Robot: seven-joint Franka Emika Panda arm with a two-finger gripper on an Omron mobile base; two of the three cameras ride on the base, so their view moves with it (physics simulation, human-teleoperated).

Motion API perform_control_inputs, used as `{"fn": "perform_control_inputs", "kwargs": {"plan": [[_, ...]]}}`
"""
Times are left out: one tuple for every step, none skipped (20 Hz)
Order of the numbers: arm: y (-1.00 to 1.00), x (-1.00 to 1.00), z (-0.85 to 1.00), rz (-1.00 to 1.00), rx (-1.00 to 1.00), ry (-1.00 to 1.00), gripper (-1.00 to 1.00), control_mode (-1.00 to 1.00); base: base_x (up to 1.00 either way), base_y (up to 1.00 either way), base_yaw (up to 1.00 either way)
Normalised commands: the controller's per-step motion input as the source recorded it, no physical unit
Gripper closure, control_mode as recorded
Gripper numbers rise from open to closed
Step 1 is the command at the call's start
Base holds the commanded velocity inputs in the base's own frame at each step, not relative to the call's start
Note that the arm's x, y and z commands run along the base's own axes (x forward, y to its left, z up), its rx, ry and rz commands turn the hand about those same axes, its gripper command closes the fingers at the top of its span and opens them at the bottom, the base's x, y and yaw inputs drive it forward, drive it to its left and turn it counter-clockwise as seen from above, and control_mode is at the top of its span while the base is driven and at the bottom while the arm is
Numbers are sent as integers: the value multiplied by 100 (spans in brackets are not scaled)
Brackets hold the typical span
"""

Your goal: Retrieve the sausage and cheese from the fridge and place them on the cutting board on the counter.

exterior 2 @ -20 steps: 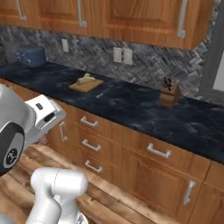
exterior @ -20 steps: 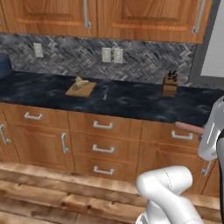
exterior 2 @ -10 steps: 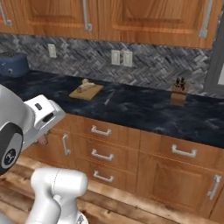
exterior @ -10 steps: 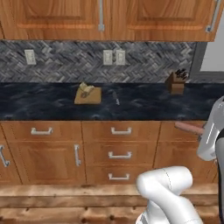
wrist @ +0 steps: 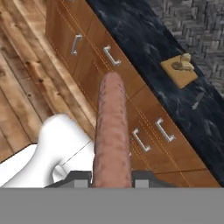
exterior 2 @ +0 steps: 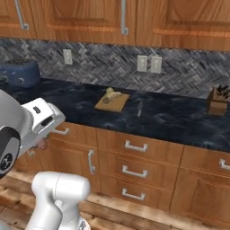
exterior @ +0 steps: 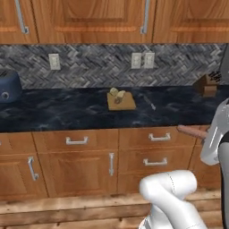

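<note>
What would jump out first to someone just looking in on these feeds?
The sausage, long and reddish-pink, sticks straight out of the shut gripper in the hand view, over the wooden cabinet fronts. Next comes the cutting board on the black counter under the wall sockets, with the pale cheese already on it. A blue toaster stands at the counter's left end.

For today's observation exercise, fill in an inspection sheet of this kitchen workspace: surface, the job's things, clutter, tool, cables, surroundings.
Surface: black veined counter above wooden drawers.
Job's things: cutting board on the counter with a pale cheese piece on it; sausage held off the counter, sticking out from the tool.
Clutter: blue toaster, knife block, small grey item beside the board.
Tool: tool shut on the sausage.
Cables: nothing seen.
Surroundings: wall outlets, upper cabinets, plank floor.
</note>
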Motion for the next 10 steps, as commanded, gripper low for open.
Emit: {"fn": "perform_control_inputs", "kwargs": {"plan": [[0,0,0,0,0,0,100,100,73,44,-12],[0,0,0,0,0,0,100,100,77,30,-10],[0,0,0,0,0,0,100,100,77,32,-9],[0,0,0,0,0,0,100,100,76,34,-9],[0,0,0,0,0,0,100,100,80,39,-11],[0,0,0,0,0,0,100,100,85,39,-10],[0,0,0,0,0,0,100,100,89,34,-9],[0,0,0,0,0,0,100,100,91,26,-9],[0,0,0,0,0,0,100,100,87,19,-8],[0,0,0,0,0,0,100,100,79,15,-9]]}}
